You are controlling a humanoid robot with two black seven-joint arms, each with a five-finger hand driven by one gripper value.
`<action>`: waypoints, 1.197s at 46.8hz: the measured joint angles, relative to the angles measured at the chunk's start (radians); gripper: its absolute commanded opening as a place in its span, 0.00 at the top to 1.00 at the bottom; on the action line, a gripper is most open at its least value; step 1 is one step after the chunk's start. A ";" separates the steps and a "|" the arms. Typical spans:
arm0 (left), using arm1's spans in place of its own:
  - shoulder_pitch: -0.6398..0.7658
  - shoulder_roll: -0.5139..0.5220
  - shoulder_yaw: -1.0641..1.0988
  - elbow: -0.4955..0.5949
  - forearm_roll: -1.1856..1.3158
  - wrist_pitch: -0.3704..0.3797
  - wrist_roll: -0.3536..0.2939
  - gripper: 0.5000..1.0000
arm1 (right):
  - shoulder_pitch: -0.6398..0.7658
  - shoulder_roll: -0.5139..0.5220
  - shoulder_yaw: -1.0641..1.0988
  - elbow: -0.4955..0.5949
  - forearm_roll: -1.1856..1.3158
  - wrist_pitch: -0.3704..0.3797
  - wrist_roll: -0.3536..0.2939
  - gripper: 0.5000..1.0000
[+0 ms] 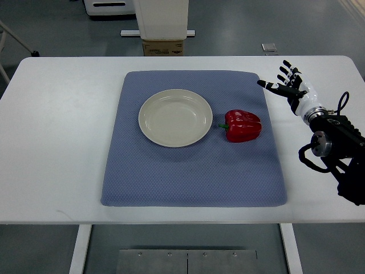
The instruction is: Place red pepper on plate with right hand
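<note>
A red pepper [243, 125] lies on its side on a blue mat [194, 171], its green stem pointing left toward a cream plate [175, 118]. The plate holds nothing and sits just left of the pepper, with a small gap between them. My right hand [283, 81] is over the white table, to the right of the mat's far right corner and up-right of the pepper. Its fingers are spread and hold nothing. It does not touch the pepper.
The white table [57, 142] carries the mat. A white pillar base and a cardboard box [163, 47] stand on the floor beyond the far edge. The right forearm with its cables [333, 142] lies along the table's right side.
</note>
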 measured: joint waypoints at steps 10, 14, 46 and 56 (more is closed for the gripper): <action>0.000 0.000 0.000 0.000 0.000 0.000 -0.001 0.00 | 0.007 0.000 -0.001 0.000 0.017 0.000 0.000 0.00; -0.002 0.000 0.000 0.000 -0.001 0.000 -0.001 0.00 | 0.009 0.000 -0.001 0.000 0.017 0.000 0.000 0.00; -0.003 0.000 0.000 0.000 -0.002 0.000 -0.001 0.00 | 0.021 -0.007 0.042 -0.008 0.019 0.000 0.003 0.00; -0.003 0.000 0.000 0.000 -0.002 0.000 -0.001 0.00 | 0.020 -0.004 0.054 -0.008 0.019 -0.001 0.003 0.00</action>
